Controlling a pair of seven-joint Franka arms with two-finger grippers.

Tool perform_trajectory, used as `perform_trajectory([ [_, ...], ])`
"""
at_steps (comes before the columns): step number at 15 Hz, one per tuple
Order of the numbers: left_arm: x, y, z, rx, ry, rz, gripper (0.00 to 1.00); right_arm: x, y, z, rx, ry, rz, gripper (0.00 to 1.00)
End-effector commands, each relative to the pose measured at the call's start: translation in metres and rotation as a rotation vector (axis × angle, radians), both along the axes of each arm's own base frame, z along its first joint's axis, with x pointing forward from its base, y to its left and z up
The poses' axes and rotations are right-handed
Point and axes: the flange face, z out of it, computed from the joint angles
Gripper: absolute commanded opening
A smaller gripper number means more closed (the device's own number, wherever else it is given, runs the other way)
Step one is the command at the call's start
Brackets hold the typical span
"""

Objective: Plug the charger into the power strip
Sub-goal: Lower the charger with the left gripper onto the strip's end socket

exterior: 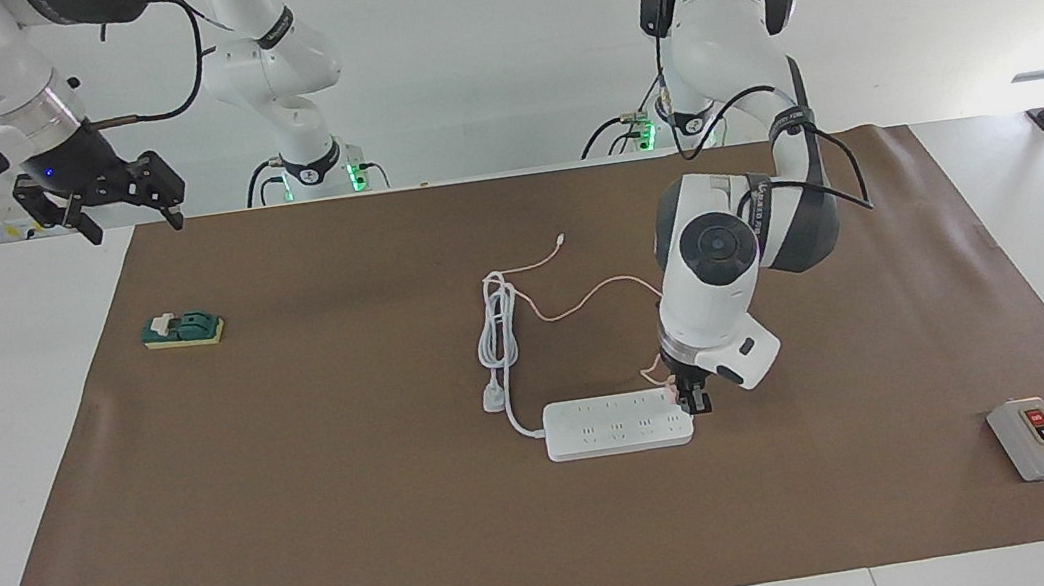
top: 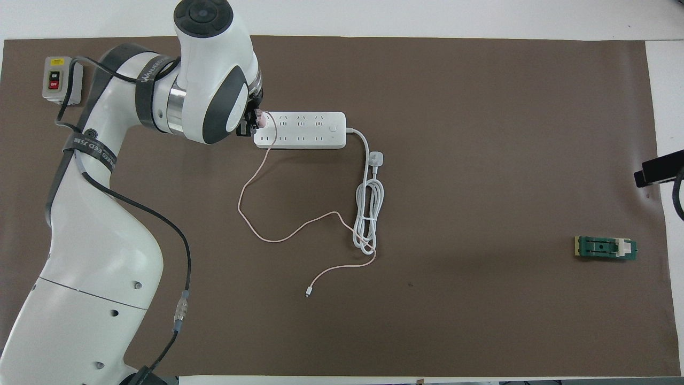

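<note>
The white power strip [exterior: 617,424] [top: 299,130] lies flat near the middle of the brown mat. My left gripper [exterior: 692,397] [top: 250,124] is shut on the small pale-pink charger [exterior: 674,395] [top: 260,118], holding it over the strip's end toward the left arm's side. Whether its prongs are in a socket is hidden by the gripper. The thin pink cable [exterior: 584,303] [top: 278,235] trails from it toward the robots across the mat. My right gripper [exterior: 123,209] hangs open high above the mat's corner at the right arm's end, waiting.
The strip's thick white cord [exterior: 499,331] [top: 368,206] is coiled nearer the robots, with its round plug [exterior: 494,399] beside it. A grey switch box [exterior: 1035,438] [top: 60,78] sits at the left arm's end. A green block [exterior: 182,329] [top: 606,248] lies at the right arm's end.
</note>
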Motion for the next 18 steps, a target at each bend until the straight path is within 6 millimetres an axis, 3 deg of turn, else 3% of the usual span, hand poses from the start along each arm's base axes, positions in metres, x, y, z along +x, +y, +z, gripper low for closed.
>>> perform_trajectory([
  [1,-0.002,-0.006,-0.005,0.022,-0.006,0.008,0.0,-0.006,0.001,0.001,0.0,0.004,0.019,1.0],
  [18,-0.011,-0.01,-0.033,0.024,0.023,-0.005,0.0,-0.006,0.002,0.001,0.0,0.004,0.025,1.0],
])
